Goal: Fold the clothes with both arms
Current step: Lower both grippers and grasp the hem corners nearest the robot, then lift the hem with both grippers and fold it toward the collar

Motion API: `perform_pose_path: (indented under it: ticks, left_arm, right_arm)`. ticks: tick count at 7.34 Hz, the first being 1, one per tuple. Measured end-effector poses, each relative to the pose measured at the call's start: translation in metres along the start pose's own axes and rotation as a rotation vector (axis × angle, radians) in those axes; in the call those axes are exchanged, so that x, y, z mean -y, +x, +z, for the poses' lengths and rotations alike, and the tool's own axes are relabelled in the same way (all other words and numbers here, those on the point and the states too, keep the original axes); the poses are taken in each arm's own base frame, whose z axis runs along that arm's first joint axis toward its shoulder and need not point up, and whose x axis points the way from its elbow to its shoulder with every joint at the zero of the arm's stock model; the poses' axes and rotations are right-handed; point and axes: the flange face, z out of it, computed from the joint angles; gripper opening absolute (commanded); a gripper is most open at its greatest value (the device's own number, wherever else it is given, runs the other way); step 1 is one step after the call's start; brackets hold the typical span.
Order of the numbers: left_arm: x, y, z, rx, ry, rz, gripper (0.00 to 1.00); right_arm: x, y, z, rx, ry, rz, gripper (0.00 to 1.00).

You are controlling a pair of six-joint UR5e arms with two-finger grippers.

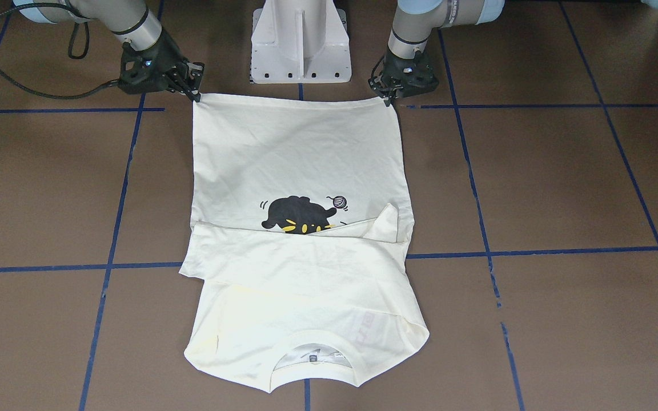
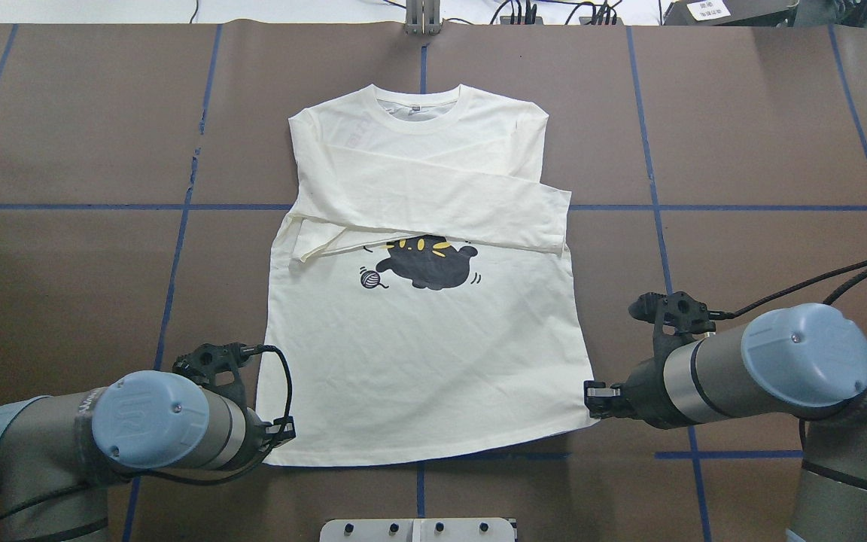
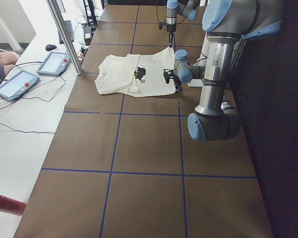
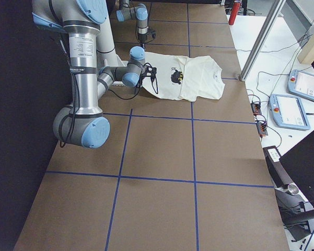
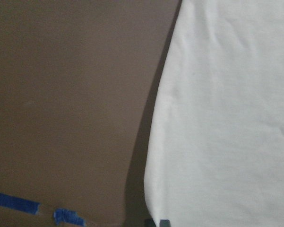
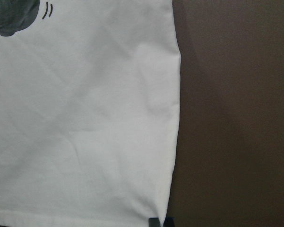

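Observation:
The cream shirt lies flat, front up, with the black cat print showing and both sleeves folded across the chest. Its neckline is on the far side from the robot. My left gripper is shut on the hem's left corner; in the front-facing view it pinches that corner. My right gripper is shut on the hem's right corner, also seen in the front-facing view. Each wrist view shows the shirt edge running down to a fingertip at the bottom.
The white pedestal base stands just behind the hem, between the arms. Blue tape lines cross the brown table. Tablets and a metal post stand beyond the table's far edge.

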Motion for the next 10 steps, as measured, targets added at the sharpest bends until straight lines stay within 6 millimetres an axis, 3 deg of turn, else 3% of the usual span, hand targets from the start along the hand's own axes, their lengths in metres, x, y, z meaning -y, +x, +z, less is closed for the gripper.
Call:
perform_pose_path:
  ticks: [2, 4, 6, 8, 10]
  left_arm:
    - [-0.013, 0.0, -0.048, -0.013, -0.006, 0.037, 0.0]
    - [-0.042, 0.002, -0.075, -0.044, -0.045, 0.095, 0.0]
    - [-0.07, 0.001, -0.101, -0.068, -0.089, 0.139, 0.0]
    - [-0.07, 0.002, -0.112, -0.08, -0.089, 0.141, 0.0]
    - [-0.035, 0.006, -0.123, -0.102, -0.026, 0.133, 0.0]
  right_arm:
    - [-0.018, 0.008, -0.029, 0.023, -0.06, -0.006, 0.0]
    - [-0.046, 0.015, -0.055, 0.038, -0.139, -0.026, 0.0]
    - [-0.064, 0.015, -0.066, 0.048, -0.203, -0.042, 0.0]
    - [-0.052, 0.011, -0.074, 0.07, -0.184, -0.036, 0.0]
    - [-0.011, -0.001, -0.074, 0.104, -0.107, -0.009, 0.0]
